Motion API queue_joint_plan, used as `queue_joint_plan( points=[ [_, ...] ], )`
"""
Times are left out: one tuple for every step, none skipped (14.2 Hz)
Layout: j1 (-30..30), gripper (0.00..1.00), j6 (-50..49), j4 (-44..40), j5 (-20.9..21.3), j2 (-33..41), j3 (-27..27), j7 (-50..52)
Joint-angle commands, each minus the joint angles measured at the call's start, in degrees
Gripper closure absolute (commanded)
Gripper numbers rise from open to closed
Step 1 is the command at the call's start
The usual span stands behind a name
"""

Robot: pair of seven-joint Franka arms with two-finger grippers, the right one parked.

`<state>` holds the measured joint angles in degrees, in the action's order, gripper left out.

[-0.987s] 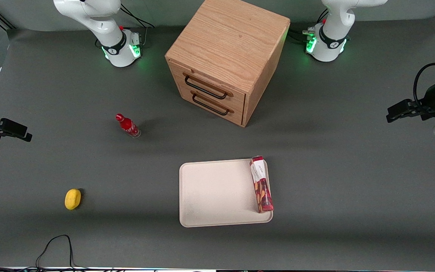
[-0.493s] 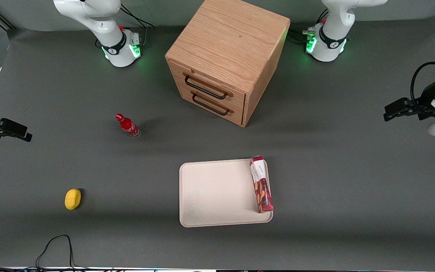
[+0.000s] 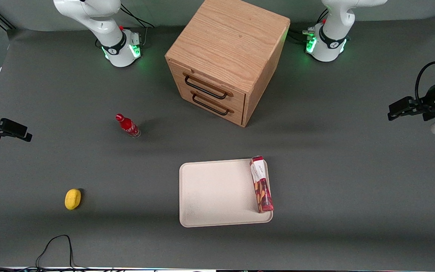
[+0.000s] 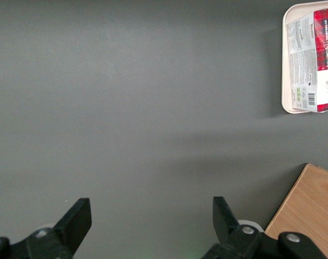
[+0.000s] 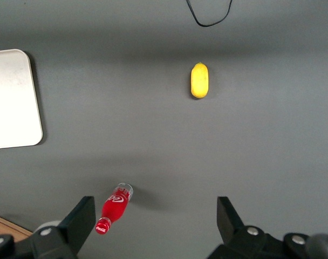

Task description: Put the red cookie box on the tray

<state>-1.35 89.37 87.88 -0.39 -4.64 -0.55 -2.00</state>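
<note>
The red cookie box (image 3: 261, 185) lies flat on the cream-white tray (image 3: 213, 192), along the tray's rim toward the working arm's end of the table. The wrist view shows the box's white label side (image 4: 312, 59) inside the tray's corner (image 4: 285, 65). My gripper (image 3: 393, 110) hovers well away from the tray, at the working arm's end of the table and farther from the front camera than the box. It is open (image 4: 150, 208), with only bare grey table between its fingers.
A wooden two-drawer cabinet (image 3: 225, 56) stands farther from the front camera than the tray. A small red bottle (image 3: 127, 125) and a yellow object (image 3: 73, 198) sit toward the parked arm's end. A black cable (image 3: 57, 245) loops near the front edge.
My gripper shifted a little toward the table's middle, then back outward. The box and the tray have not moved.
</note>
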Motion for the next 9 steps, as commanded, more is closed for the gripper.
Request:
queue_joint_plan(
  points=[
    [0.12,0.0,-1.4,-1.58,1.44,-0.73,-0.07,-3.71],
    [0.12,0.0,-1.4,-1.58,1.44,-0.64,-0.07,-3.19],
    [-0.06,0.0,-1.4,-1.58,1.18,-0.64,0.02,-2.67],
    [-0.15,0.0,-1.48,-1.58,1.0,-0.64,0.11,-1.53],
    [-0.41,0.0,-1.48,-1.58,0.83,-0.64,0.2,-0.39],
    [-0.67,0.0,-1.48,-1.58,0.91,-0.64,0.28,-0.2],
    [-0.76,0.0,-1.92,-1.58,0.91,-0.64,0.28,-0.46],
    [-0.85,0.0,-2.62,-1.58,1.0,-0.55,0.37,-0.46],
    [-0.85,0.0,-2.63,-1.58,1.0,-0.55,0.37,-0.46]
  ],
)
